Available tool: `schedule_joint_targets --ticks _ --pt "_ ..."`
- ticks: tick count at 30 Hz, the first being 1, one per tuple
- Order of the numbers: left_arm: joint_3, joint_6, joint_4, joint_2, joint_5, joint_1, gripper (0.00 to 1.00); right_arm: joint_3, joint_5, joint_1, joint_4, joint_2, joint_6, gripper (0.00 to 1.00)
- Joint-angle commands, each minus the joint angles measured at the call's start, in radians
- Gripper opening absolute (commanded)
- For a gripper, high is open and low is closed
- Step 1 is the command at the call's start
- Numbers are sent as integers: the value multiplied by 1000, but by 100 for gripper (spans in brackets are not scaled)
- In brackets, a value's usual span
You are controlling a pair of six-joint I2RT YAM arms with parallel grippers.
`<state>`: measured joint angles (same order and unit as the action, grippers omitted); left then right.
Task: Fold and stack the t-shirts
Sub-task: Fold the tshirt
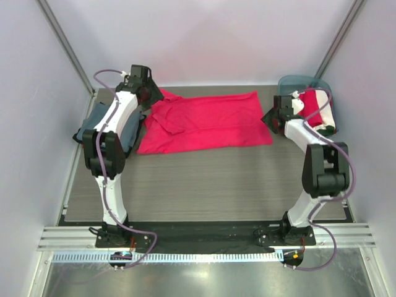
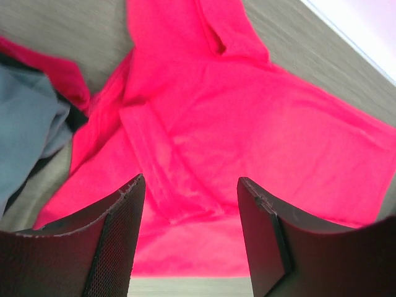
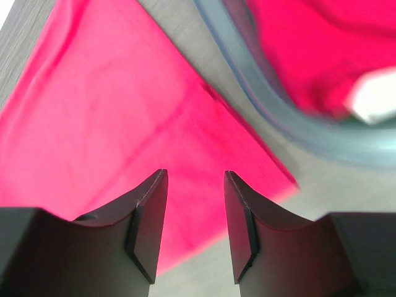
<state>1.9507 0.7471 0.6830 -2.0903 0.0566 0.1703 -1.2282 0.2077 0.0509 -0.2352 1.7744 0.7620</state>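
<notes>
At least three t-shirts lie on the table (image 1: 204, 185), and more sit in a tub at the right. At the far left of the top view, the blue-grey t-shirt (image 2: 25, 124) lies folded near the table's left border, largely covered by the links of the left arm. Its right edge is just beside the left edge of the crimson t-shirt (image 1: 210, 120). Whether the two fabrics touch cannot be determined.

The left gripper (image 2: 192, 182) is positioned over the upper left corner of the crimson t-shirt. Its jaws stand apart with nothing between them, and red cloth is visible through the gap, below the fingers.

The crimson t-shirt occupies the upper centre of the top view. It is spread flat in a wide, roughly rectangular shape. On its left half a sleeve section is folded inward over the body, forming raised creases.

The right gripper (image 3: 195, 174) is positioned at the right edge of the crimson t-shirt, at about mid height of the garment. Its jaws are likewise apart and hold nothing. The shirt's lower edge shows through the gap.

At the upper right of the top view, the teal tub (image 1: 300, 78) stands just beside the right gripper. A strip of bare table separates it from the crimson t-shirt. The tub contains bundled red and white t-shirts (image 1: 318, 110).
</notes>
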Motion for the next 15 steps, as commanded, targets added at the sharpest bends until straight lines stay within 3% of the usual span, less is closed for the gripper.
schedule_joint_targets --ticks 1,5,8,15 --pt "-103 -9 -25 186 -28 21 63 139 61 6 66 -193 40 47" --pt "-339 41 -135 362 -52 37 62 420 79 6 259 -335 89 47" --pt "-508 66 -210 494 -54 41 62 524 91 6 332 -363 115 51" --pt "-732 66 -263 673 -29 41 64 546 75 7 422 -260 149 53"
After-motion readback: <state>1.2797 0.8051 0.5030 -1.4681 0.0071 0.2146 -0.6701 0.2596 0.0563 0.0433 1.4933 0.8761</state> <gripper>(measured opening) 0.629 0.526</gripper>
